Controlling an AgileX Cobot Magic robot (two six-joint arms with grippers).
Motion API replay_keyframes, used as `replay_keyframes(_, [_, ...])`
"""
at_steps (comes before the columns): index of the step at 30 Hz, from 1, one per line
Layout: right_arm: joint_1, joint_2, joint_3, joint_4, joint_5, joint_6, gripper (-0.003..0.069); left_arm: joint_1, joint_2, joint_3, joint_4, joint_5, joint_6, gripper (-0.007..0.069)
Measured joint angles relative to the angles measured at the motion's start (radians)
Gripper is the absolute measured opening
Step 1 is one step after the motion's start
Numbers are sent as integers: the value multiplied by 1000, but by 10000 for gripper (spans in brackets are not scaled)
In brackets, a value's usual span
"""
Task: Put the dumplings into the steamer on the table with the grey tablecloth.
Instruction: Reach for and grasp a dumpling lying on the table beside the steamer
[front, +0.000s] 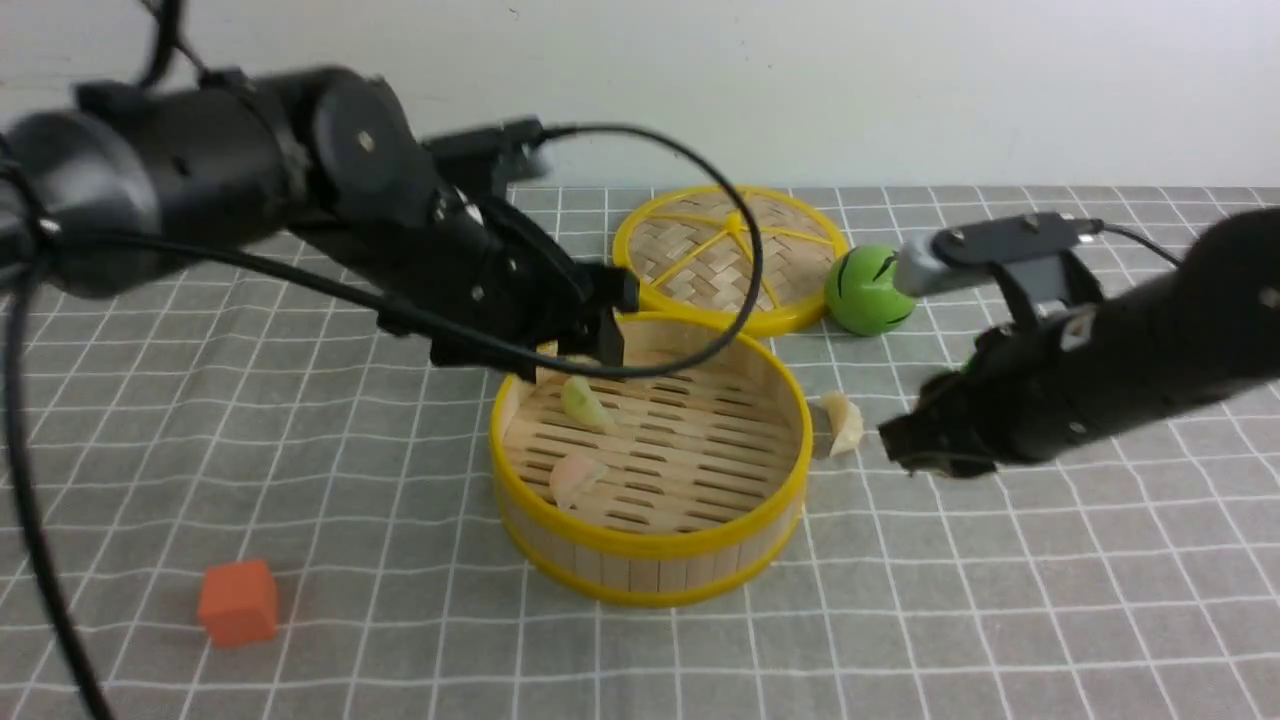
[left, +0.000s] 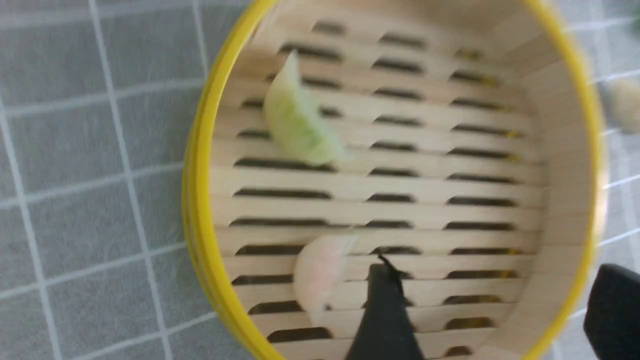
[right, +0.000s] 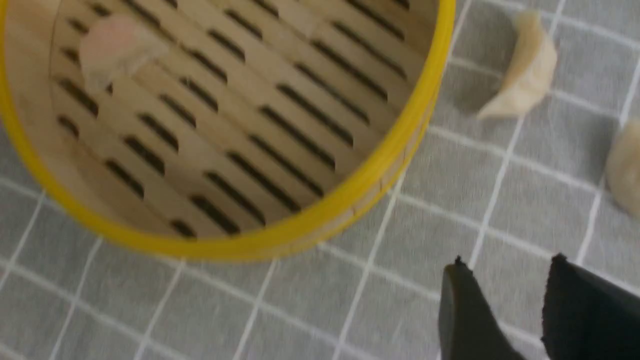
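While the left gripper (left: 500, 300) hangs spread and empty over the steamer (front: 650, 545), the green dumpling (front: 585, 402) and pink dumpling (front: 575, 478) are inside. A cream dumpling (right: 527, 70) and a second cream dumpling (right: 625, 165) sit on the cloth (front: 1000, 600) to its right, near the right gripper (right: 507, 270), which is parted and empty.

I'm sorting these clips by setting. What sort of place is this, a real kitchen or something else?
Most likely a staged robot-practice tabletop, not a kitchen: grid-lined grey tablecloth, bare white wall, and props like a bamboo steamer, orange cube and green ball.
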Motion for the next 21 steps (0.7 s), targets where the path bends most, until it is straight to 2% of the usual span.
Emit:
replay_keyframes(1, [0,19,-19,-1,-5,1,260,0,-17,-2,0,1,0,474])
replay_keyframes(2, [0,109,-98,-10,-14,2,302,0,-87,-7,4,18,3,435])
replay_keyframes(4, [-3,202,-195,-15,-20,2,334,0,-175,-7,21,51,5,379])
replay_keyframes(6, [-15,297,-283,-18,-17,6,347,0,-258,-7,49,101,5,316])
replay_keyframes(7, [-17,306,-283,-19,-15,7,347,0,-266,-6,51,107,5,309])
replay_keyframes(8, [-41,390,-359,-20,-1,38,340,0,-343,8,80,154,5,246])
replay_keyframes(13, [-75,483,-430,-21,15,80,295,0,-474,92,148,201,-6,154])
replay_keyframes(14, [-79,508,-438,-17,22,82,260,0,-530,144,193,209,-24,124])
replay_keyframes(16, [-79,522,-440,-14,27,82,237,0,-565,190,228,209,-47,111])
replay_keyframes(17, [-79,535,-445,-14,27,81,197,0,-612,236,280,208,-79,102])
replay_keyframes(21, [-79,535,-446,-17,28,78,174,0,-691,349,431,203,-170,99])
